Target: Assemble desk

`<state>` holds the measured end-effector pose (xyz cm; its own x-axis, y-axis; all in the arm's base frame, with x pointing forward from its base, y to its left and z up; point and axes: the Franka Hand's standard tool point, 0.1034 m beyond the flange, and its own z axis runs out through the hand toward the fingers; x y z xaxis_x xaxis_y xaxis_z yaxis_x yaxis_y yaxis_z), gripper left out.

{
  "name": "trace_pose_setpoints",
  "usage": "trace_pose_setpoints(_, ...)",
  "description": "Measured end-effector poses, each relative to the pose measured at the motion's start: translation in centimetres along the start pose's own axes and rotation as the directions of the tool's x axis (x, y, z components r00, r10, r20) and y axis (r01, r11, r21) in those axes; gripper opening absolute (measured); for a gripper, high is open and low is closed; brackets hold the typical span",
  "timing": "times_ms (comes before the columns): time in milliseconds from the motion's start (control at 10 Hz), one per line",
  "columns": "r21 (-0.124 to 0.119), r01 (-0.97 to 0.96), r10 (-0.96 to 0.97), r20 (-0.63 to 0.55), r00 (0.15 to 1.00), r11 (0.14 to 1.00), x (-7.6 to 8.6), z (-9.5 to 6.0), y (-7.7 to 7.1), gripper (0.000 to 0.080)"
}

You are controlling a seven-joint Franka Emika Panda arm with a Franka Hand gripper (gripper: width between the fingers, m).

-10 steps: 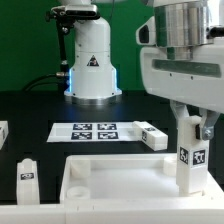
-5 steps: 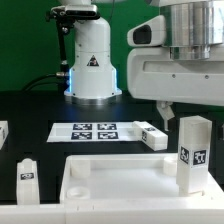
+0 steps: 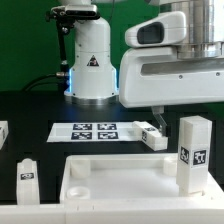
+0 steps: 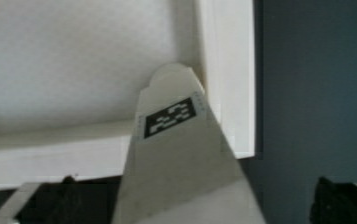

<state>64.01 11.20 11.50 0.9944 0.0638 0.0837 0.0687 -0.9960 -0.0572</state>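
One panel (image 3: pixel 100 185), four legs (image 3: pixel 190 150) (image 3: pixel 152 135) (image 3: pixel 27 172) (image 3: pixel 3 130), one marker board (image 3: pixel 90 130).

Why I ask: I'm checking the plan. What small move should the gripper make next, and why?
Probably lift straight up, clear of the upright leg. The gripper hangs open above it, holding nothing, and the leg stands by itself at a corner of the panel; another leg lies loose beside the marker board, a likely next pick.

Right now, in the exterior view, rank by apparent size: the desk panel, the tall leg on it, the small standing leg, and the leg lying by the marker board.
1. desk panel
2. tall leg, likely helped by nearness to the camera
3. small standing leg and lying leg: too alike to rank
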Motion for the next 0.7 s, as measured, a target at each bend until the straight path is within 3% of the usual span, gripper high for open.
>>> trace_pose_setpoints(100, -0.010, 0.173, -0.173, 0.001, 0.985, 0.985, 0.04, -0.04, -0.07, 0.0649)
trace_pose_setpoints(200, -0.004, 0.110, -0.110, 0.000, 0.994, 0.994, 0.03, -0.02, -0.17, 0.0649)
trace_pose_setpoints(400, -0.005, 0.088, -0.088, 0.000, 0.996, 0.996, 0.03, -0.02, -0.12, 0.0401)
trace_pose_setpoints(500, -0.004, 0.022, -0.022, -0.001, 1.000, 1.000, 0.03, -0.02, -0.14, 0.0401)
trace_pose_setpoints(600, -0.005, -0.088, 0.088, -0.005, 0.996, 0.996, 0.09, -0.03, -0.09, 0.0285)
trace_pose_setpoints(700, -0.008, -0.225, 0.225, -0.015, 0.974, 0.974, 0.11, 0.01, -0.04, 0.0285)
